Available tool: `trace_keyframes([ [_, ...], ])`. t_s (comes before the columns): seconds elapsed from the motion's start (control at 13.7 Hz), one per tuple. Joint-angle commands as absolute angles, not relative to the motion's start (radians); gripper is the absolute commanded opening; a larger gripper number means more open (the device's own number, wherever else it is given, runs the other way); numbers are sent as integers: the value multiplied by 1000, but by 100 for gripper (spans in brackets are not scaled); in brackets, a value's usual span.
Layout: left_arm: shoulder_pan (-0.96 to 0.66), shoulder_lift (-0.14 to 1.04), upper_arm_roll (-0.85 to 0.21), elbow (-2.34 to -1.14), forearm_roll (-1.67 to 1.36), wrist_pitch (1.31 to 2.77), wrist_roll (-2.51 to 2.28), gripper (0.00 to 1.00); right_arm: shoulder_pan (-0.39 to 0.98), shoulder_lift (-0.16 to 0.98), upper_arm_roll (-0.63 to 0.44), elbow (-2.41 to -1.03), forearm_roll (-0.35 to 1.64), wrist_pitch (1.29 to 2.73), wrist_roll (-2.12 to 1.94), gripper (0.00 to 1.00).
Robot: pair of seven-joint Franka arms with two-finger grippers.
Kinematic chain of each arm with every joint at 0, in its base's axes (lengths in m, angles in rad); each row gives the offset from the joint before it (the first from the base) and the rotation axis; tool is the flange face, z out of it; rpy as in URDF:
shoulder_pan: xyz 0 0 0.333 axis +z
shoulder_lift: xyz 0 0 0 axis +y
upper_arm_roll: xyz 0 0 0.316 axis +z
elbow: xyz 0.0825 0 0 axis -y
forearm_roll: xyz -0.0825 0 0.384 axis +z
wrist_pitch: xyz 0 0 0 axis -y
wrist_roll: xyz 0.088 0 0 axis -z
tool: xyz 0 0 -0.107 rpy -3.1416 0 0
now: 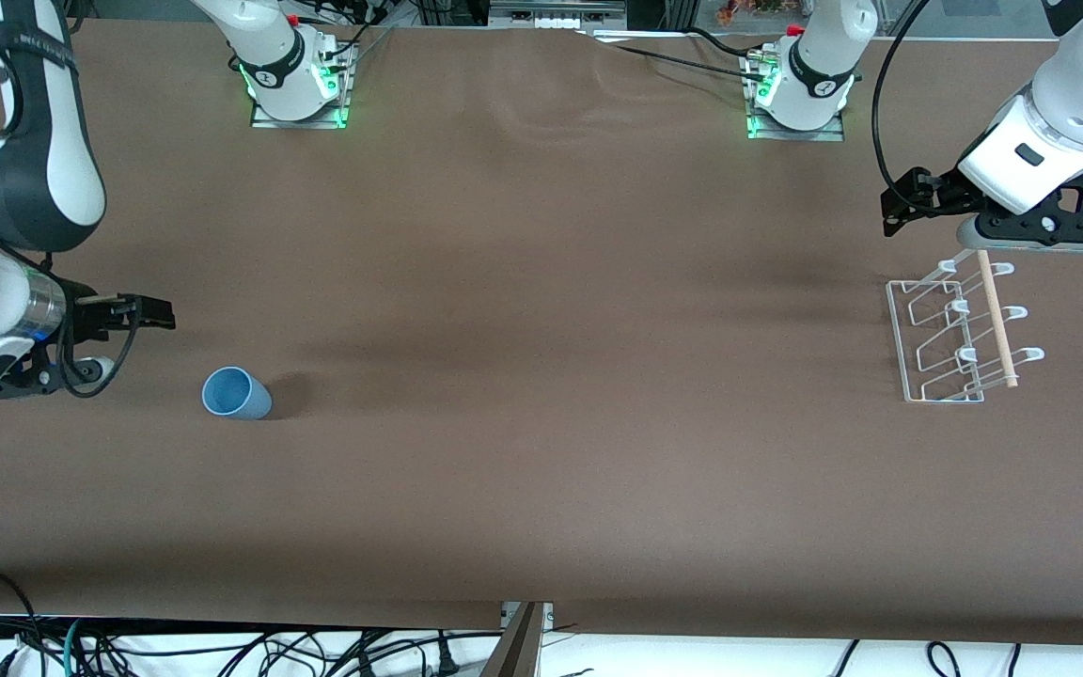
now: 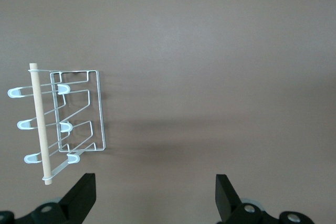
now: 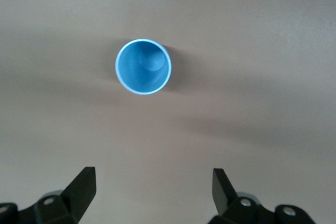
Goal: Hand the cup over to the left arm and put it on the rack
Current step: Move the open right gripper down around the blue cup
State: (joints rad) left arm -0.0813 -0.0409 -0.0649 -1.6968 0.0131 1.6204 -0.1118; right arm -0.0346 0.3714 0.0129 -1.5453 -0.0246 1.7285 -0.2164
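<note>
Nearest the front camera, the cup is standing upright on the brown bench, toward the right arm's end, with its open mouth facing up. In the right wrist view the cup is showing its pale blue rim and darker blue inside, with bare bench all around it and nothing touching it.

Just beside the cup, and slightly farther from the front camera, the right hand is hovering well above the bench. Its two black fingers are standing wide apart and are gripping nothing; the cup is lying clear of them, out ahead of the fingertips in the right wrist view.

Well apart, toward the left arm's end of the bench, the rack is sitting flat on the surface, its white wire frame carrying rows of peg hooks and one light wooden dowel running along it. The left arm is holding the left hand in the air over the end of the rack that lies farther from the front camera. In the left wrist view its black fingers are spread wide and empty, with the rack and its dowel showing below them, untouched.
</note>
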Motion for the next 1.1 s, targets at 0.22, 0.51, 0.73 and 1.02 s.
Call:
trace_keyframes([
  [0.22,-81,-31,-67,-1672,9,1611,-120,100,-41,463,26,-1542,-26,1793,-239,98],
  [0.51,-81,-31,-67,-1672,9,1611,-120,100,-61,526,26,-1531,-23,1938,-337,98],
  [0.73,-81,-31,-67,-1672,9,1611,-120,100,-51,555,26,-1531,-25,2061,-321,98],
  [1.02,-81,-31,-67,-1672,9,1611,-120,100,-29,595,25,-1532,-70,2140,-302,98],
])
